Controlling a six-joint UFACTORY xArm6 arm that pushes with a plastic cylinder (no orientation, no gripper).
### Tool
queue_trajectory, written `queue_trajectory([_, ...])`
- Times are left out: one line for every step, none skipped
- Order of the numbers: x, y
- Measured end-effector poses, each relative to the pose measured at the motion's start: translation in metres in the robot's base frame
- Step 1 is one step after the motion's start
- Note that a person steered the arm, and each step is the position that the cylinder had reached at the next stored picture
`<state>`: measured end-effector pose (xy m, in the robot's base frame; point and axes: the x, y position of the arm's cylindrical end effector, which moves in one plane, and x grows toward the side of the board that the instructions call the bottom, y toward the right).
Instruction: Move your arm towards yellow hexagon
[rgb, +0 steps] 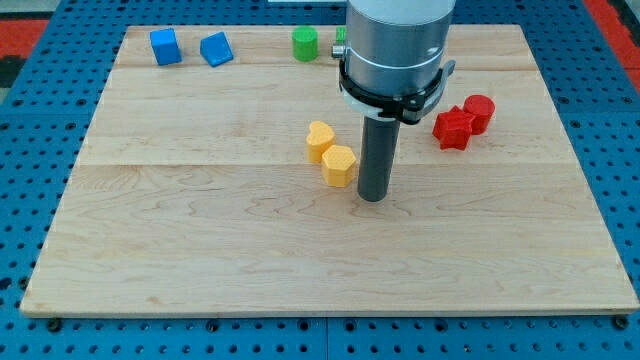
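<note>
The yellow hexagon (339, 165) lies near the board's middle, touching a yellow heart (320, 140) on its upper left. My tip (372, 197) rests on the board just to the right of the hexagon and slightly below it, a small gap apart. The rod rises into the grey arm body (397, 45) at the view's top.
A blue cube (165, 46) and a blue wedge-like block (216, 49) sit at the top left. A green cylinder (305, 43) stands at the top middle, with another green block (341, 40) partly hidden by the arm. A red star-like block (454, 128) and a red cylinder (479, 112) sit at the right.
</note>
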<state>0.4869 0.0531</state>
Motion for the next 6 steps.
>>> queue_trajectory([0.003, 0.005])
queue_trajectory([0.003, 0.008])
queue_trajectory([0.02, 0.006])
queue_trajectory([0.022, 0.014])
queue_trajectory([0.0, 0.035])
queue_trajectory([-0.008, 0.014])
